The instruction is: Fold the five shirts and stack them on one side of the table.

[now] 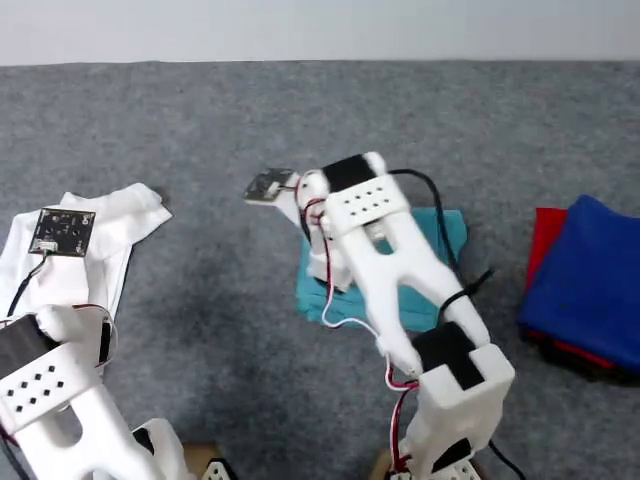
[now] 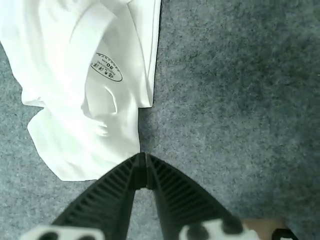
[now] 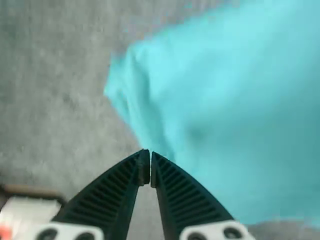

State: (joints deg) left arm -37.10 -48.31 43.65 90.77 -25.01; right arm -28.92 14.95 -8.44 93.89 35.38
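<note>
1. The left end effector (image 2: 145, 167) has its fingers pressed together with nothing between them. Its tips sit just past one edge of the white shirt (image 2: 75, 100), over bare grey counter (image 1: 200, 130).
2. The white shirt lies unfolded and rumpled at the left edge of the counter. Its oval neck label faces up and one side is creased into loose folds.
3. The right end effector (image 3: 147, 165) is also pressed together. Its tips are right at the border of the teal shirt (image 3: 230, 110); whether they touch the cloth cannot be told.
4. The teal shirt lies as a folded rectangle near the middle of the counter, partly under the right arm (image 1: 400, 270), which stretches across it from the near edge.
5. A folded blue shirt (image 1: 590, 280) lies on top of a red shirt (image 1: 545, 240) at the right edge of the counter. The red cloth shows along the blue one's inner and near sides.
6. The stack is well apart from the teal shirt, with bare counter between them.
</note>
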